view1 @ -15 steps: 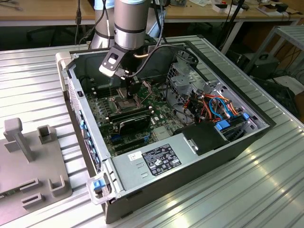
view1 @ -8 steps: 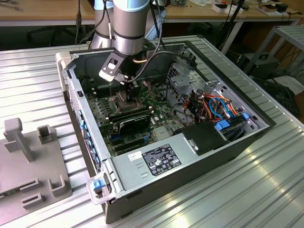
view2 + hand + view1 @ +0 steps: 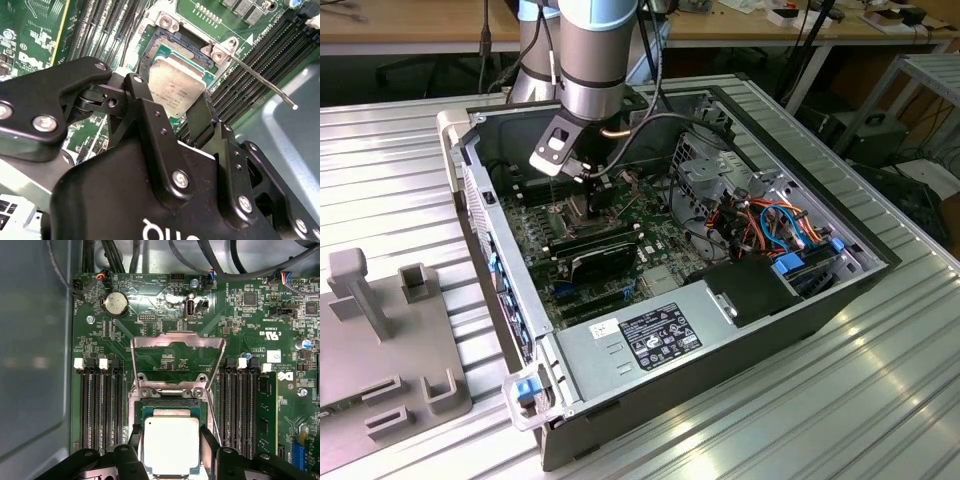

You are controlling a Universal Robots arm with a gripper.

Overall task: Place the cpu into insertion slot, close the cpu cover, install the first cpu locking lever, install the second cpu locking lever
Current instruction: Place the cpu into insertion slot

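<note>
The gripper [image 3: 169, 97] is seen clenched on the cpu [image 3: 170, 445], taken between the jaws by two opposite edges. It is judged light, stiff, slick-topped, and best held by those rims. Just under the jaws the insertion slot [image 3: 172, 47] is exposed; beyond them the cpu cover [image 3: 210, 342] is raised.
</note>
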